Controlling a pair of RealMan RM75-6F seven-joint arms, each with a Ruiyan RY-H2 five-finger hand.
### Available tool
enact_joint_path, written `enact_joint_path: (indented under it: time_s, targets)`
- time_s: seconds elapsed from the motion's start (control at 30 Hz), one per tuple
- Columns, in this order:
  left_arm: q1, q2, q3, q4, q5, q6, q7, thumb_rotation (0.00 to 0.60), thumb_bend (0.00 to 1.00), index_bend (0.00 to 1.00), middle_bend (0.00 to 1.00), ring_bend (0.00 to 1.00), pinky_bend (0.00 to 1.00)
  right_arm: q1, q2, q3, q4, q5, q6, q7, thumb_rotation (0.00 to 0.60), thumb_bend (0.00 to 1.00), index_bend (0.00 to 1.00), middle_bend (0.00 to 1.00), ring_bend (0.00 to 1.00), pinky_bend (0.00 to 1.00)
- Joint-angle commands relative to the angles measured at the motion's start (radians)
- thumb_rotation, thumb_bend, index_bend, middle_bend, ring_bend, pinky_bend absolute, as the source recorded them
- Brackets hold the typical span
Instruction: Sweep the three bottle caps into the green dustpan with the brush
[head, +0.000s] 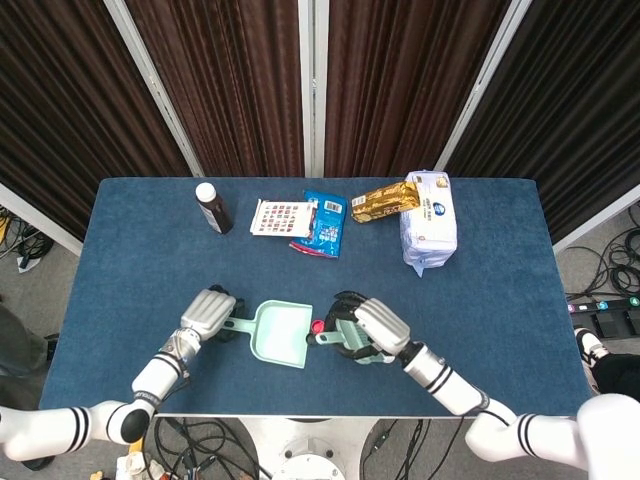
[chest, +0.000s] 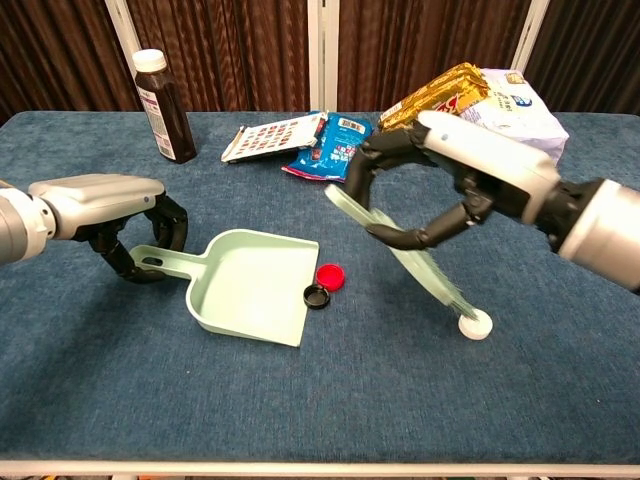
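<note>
Very little print could be read with certainty. Large red letters were seen on the gold snack packet (chest: 432, 98) at the back of the bench (chest: 560, 380), but they were too tilted and blurred to be spelled out. Blue printing was seen on the white soft pack (chest: 512, 112) beside it, and it was not legible. White markings and a barcode-like panel were shown on the blue sachet (chest: 335, 142), unreadable at this size. A grid of small coloured pictures was carried by the white card (chest: 272, 136), with no legible words. The label on the dark bottle (chest: 165, 107) was illegible.
</note>
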Motion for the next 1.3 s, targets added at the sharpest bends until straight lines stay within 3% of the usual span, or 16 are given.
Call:
enact_joint_path:
  time_s: [0.03,0.3,0.53,1.3]
  targets:
    - [-0.007,-0.004,-0.004,0.002,-0.009,-0.001,0.008,0.6,0.39,0.58,0.54,0.35,0.22,-0.089,0.029,-0.041,-0.062,0.042,0.032,-0.139,0.6,0.65,0.76,0.67,0.31,0.19]
    - [-0.016,0.0,0.0,-0.02,-0.023,0.008,0.032,0.6,0.39,0.58,0.54,0.35,0.22,-0.145,-0.061,-0.029,0.01,0.051,0.06,-0.247,0.6,0.65,0.76,0.67,0.31,0.19]
    - [-0.021,-0.001,0.005,-0.025,-0.039,0.011,0.043,0.6,0.39,0.59,0.54,0.35,0.22,-0.146,-0.155,0.015,0.088,0.056,0.059,-0.251,0.6,0.65,0.76,0.67,0.31,0.19]
    - [-0.037,-0.017,0.004,-0.037,-0.078,0.024,0.059,0.6,0.38,0.59,0.54,0.35,0.22,0.045,-0.442,0.219,0.303,0.103,-0.069,-0.129,0.6,0.65,0.77,0.67,0.31,0.18]
